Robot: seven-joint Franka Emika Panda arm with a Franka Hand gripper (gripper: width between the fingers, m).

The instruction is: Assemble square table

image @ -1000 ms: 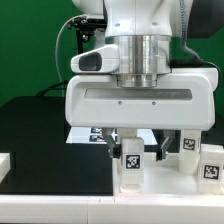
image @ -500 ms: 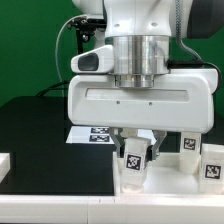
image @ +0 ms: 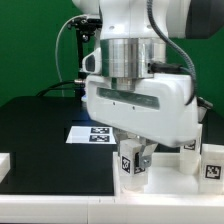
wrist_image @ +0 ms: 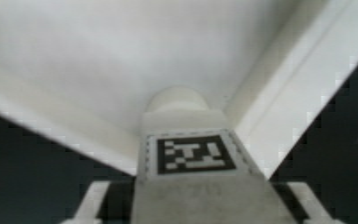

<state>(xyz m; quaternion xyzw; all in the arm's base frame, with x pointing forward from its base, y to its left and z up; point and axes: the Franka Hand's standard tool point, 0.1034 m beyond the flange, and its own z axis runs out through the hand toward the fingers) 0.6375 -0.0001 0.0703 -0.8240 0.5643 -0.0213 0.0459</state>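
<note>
My gripper [image: 134,158] is shut on a short white block leg [image: 130,173] that carries a black-and-white tag. The leg stands upright over the white tabletop [image: 172,186] at the front of the exterior view. In the wrist view the same leg [wrist_image: 197,160] fills the middle, with one finger [wrist_image: 101,200] on each side pressing against it. Beyond it lies the tabletop's flat inside [wrist_image: 87,70] and its raised rim [wrist_image: 309,70]. The leg's tip points away from the corner where the rim turns.
Two more tagged white legs [image: 187,146] [image: 212,166] stand on the exterior view's right. The marker board [image: 92,133] lies on the black table behind the hand. Another white part [image: 4,164] shows at the left edge. A green wall is behind.
The jaws closed on the leg. Since then the hand has turned, turning the leg almost on the spot.
</note>
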